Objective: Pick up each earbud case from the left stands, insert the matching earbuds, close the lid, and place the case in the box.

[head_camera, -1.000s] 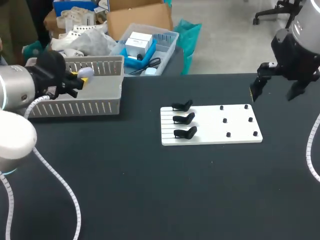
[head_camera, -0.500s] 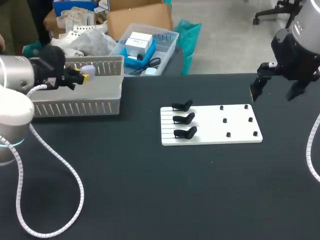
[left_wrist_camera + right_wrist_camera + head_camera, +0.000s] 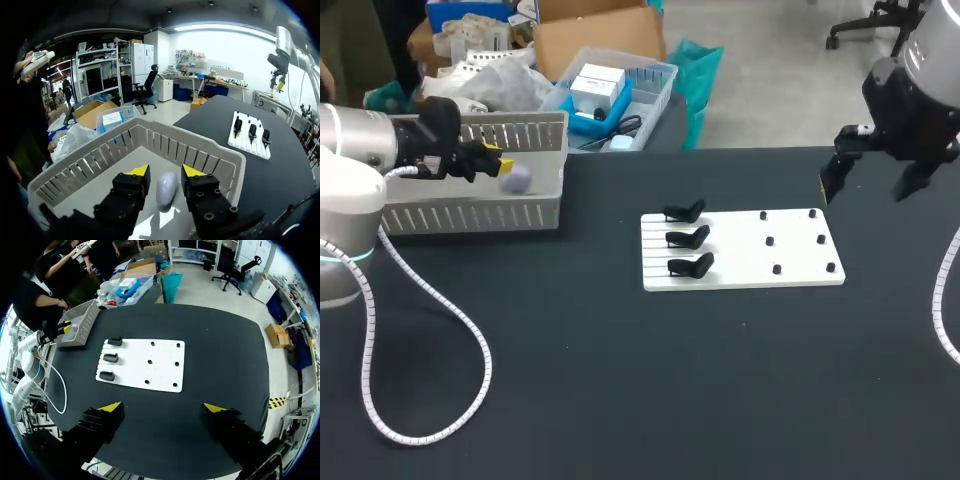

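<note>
Releasing the earbud case [image 3: 166, 187] into the box [image 3: 200, 157], left pincer [image 3: 166, 170] apart with case loose between its fingers [image 3: 131, 184]; stands [image 3: 688, 238] look bare, so next likely withdraw; right pincer [image 3: 163, 407] apart above worktop [image 3: 620, 380].

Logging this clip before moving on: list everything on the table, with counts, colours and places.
earbud case: one, pale lilac, in the basket, between the left gripper's tips, being released
basket: one, grey, slatted, table's far left
board: one, white, mid-table
stands: three, black, empty, board's left side
pegs: six, black, board's right side
cable: one, white, looped on the table's left
left gripper: yellow tips, over the basket, jaws open
right gripper: yellow tips, above the table's far right, jaws open, empty
</note>
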Robot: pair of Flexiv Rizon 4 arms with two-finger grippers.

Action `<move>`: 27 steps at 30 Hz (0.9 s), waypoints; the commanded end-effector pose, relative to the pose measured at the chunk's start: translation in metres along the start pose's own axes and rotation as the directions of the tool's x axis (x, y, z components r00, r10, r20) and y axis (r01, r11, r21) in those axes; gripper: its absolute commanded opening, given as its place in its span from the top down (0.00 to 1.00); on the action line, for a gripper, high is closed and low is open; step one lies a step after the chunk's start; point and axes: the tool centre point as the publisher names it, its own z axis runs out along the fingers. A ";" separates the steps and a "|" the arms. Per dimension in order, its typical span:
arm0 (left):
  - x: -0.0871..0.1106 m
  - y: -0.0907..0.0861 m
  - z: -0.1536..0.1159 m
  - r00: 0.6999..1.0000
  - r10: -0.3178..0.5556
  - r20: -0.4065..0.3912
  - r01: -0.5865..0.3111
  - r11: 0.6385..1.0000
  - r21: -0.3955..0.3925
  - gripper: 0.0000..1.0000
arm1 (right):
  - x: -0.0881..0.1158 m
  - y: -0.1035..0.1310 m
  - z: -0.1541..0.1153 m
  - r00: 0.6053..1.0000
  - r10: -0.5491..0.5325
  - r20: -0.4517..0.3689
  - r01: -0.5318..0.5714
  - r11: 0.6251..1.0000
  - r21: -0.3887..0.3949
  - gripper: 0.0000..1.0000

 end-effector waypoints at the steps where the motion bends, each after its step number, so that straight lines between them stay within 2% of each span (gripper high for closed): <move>1: 0.006 -0.002 -0.001 1.000 0.001 -0.017 -0.001 1.000 0.024 0.55 | 0.000 0.000 0.000 1.000 -0.001 0.001 0.001 1.000 -0.001 0.00; 6: 0.007 -0.016 -0.011 0.999 0.025 -0.020 -0.025 1.000 0.017 0.55 | 0.000 0.000 0.000 1.000 -0.001 0.001 0.001 1.000 -0.001 0.00; 9: -0.005 -0.027 -0.022 0.998 0.061 0.011 -0.061 0.998 -0.004 0.51 | 0.000 0.000 0.000 1.000 -0.001 0.001 0.001 1.000 -0.001 0.00; 14: -0.030 -0.057 -0.029 0.985 0.162 0.065 -0.163 0.987 0.004 0.00 | 0.000 0.000 0.000 1.000 -0.001 0.001 0.001 1.000 -0.001 0.00; 20: -0.053 -0.100 -0.031 0.964 0.219 0.154 -0.229 0.972 0.055 0.00 | 0.000 0.000 0.000 1.000 -0.001 0.001 0.001 1.000 -0.001 0.00; 22: -0.059 -0.118 -0.030 0.958 0.230 0.172 -0.248 0.964 0.092 0.00 | 0.000 0.000 0.000 1.000 -0.001 0.001 0.001 1.000 -0.001 0.00; 27: -0.067 -0.146 -0.022 0.954 0.237 0.181 -0.272 0.941 0.203 0.00 | 0.000 0.000 0.000 1.000 -0.001 0.001 0.001 1.000 -0.001 0.00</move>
